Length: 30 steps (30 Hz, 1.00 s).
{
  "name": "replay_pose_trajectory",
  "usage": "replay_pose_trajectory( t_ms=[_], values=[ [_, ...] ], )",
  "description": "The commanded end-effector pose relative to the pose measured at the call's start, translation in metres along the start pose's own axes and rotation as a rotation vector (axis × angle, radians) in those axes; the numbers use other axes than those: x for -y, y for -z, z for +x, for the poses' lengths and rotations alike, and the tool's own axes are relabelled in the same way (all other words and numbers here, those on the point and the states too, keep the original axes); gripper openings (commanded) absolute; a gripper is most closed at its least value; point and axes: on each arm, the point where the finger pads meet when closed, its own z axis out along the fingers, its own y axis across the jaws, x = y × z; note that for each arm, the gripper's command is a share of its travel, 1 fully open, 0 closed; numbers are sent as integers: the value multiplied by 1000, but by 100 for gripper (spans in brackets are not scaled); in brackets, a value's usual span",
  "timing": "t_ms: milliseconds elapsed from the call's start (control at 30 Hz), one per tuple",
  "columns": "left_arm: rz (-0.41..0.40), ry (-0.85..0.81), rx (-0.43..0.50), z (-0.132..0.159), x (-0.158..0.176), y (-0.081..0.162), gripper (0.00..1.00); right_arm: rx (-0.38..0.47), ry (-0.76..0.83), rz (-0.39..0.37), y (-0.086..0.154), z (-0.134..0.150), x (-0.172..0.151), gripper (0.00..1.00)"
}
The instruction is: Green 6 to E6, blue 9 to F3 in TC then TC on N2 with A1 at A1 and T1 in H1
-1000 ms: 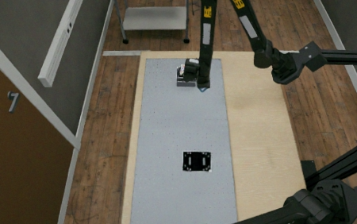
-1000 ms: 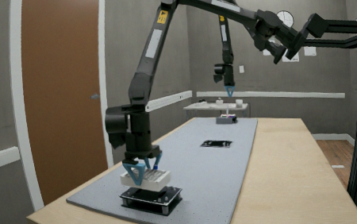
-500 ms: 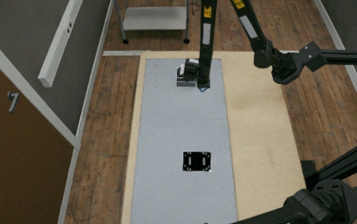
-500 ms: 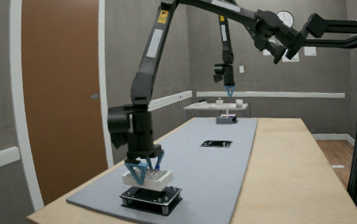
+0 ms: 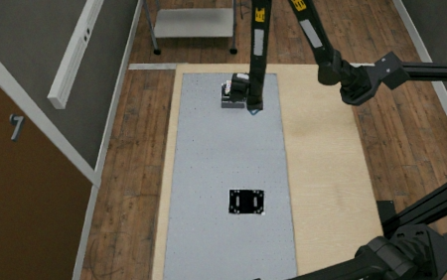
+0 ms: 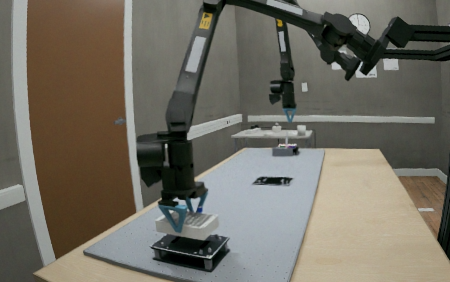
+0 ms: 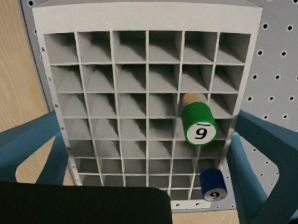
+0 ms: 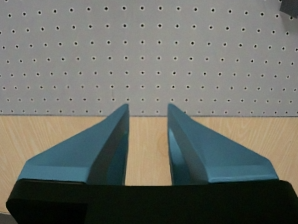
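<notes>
- At the left, the left gripper (image 6: 190,220) (image 7: 147,114) has its blue fingers clamped on opposite sides of the white tube carrier (image 6: 202,230) (image 7: 150,19).
- That carrier hangs just above the raised nest (image 6: 182,258), with a visible gap between them.
- In the wrist view, the green vial 6 (image 7: 200,127) pokes up from a well toward the right side, and the blue vial 9 (image 7: 213,185) shows nearer the bottom right corner. I can't read the well names.
- Farther along the mat lies a flat black plate (image 5: 246,201) (image 6: 272,181).
- Beyond it stands a grey box (image 5: 233,104) (image 6: 282,152).
- The right gripper (image 5: 254,112) (image 6: 290,120) (image 8: 148,113) hangs near that box, fingers slightly spread, pinching nothing.
</notes>
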Motion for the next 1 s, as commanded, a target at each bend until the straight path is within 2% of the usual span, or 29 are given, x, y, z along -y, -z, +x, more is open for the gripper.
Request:
replay_pose_trajectory(
  t_ms=[0, 967],
  values=[
    [-10, -2, 16, -10, 2, 8, 0, 7, -7, 2, 1, -2, 1, 24],
    [-9, -6, 20, -11, 6, 8, 0, 7, -7, 2, 1, -2, 1, 24]
  ],
)
